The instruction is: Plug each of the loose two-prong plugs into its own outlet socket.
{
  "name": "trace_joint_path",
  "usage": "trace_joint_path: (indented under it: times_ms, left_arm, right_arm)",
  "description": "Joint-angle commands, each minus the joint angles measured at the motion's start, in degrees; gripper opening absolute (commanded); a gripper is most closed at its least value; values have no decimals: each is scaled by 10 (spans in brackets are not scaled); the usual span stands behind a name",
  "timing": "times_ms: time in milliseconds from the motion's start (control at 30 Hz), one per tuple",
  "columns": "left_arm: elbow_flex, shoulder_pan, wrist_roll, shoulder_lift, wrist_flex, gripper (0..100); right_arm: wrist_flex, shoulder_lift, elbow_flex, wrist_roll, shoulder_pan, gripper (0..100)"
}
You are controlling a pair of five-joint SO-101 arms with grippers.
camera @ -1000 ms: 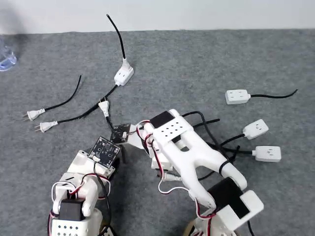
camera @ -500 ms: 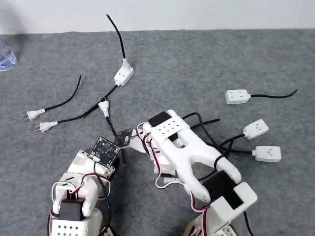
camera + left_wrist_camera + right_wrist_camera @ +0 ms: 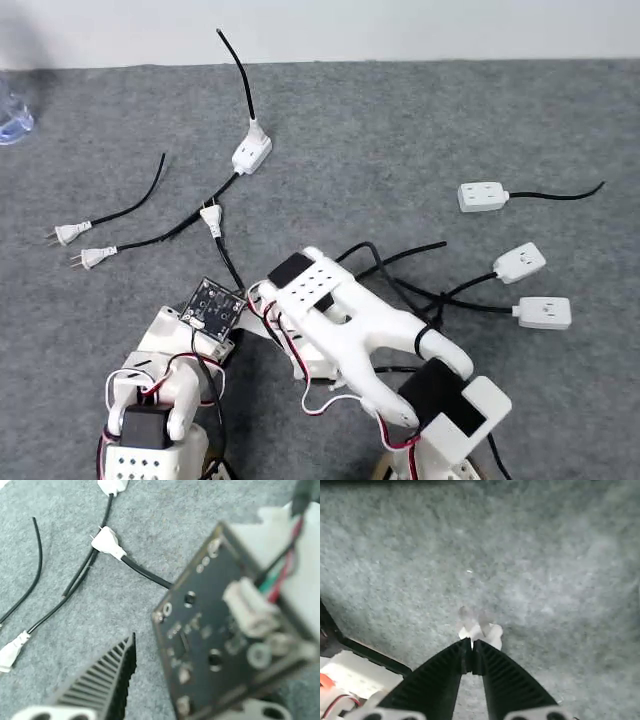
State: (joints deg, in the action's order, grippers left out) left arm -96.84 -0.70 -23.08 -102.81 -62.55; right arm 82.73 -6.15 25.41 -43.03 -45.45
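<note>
Grey carpet-like cloth covers the counter (image 3: 400, 120). My right end effector (image 3: 471, 645) is closed and empty, with a white two-prong plug (image 3: 487, 631) by its tips; I cannot tell whether the prongs touch the cloth. On the high view the right arm (image 3: 340, 310) sits low at the front centre. Off to its right lie three outlets: a far socket (image 3: 482, 195), a middle socket (image 3: 520, 262) and a near socket (image 3: 543, 312) just beside it. Two loose plugs (image 3: 65, 234) (image 3: 90, 258) lie close together at the left on black cords, well apart from those sockets. A third plug (image 3: 107, 541) lies ahead of my left end effector (image 3: 125, 655), which sits beside a circuit board (image 3: 220, 640); it is partly open.
</note>
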Motion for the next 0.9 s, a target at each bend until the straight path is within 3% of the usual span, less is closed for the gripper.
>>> trace_joint_path:
  times_ms: [0, 200, 367, 633, 867]
  left_arm:
    - [3, 3, 4, -4, 2, 236]
    - [3, 3, 4, -4, 2, 236]
    - [11, -4, 10, -5, -2, 236]
    - [44, -69, 78, -6, -9, 236]
    - [49, -67, 81, -6, -24, 236]
  right_arm:
    - [4, 31, 2, 4, -16, 9]
    - [49, 101, -8, -1, -15, 26]
    - [19, 131, 53, -13, 0, 180]
    - [1, 135, 116, -60, 3, 94]
    - [6, 135, 112, -61, 1, 90]
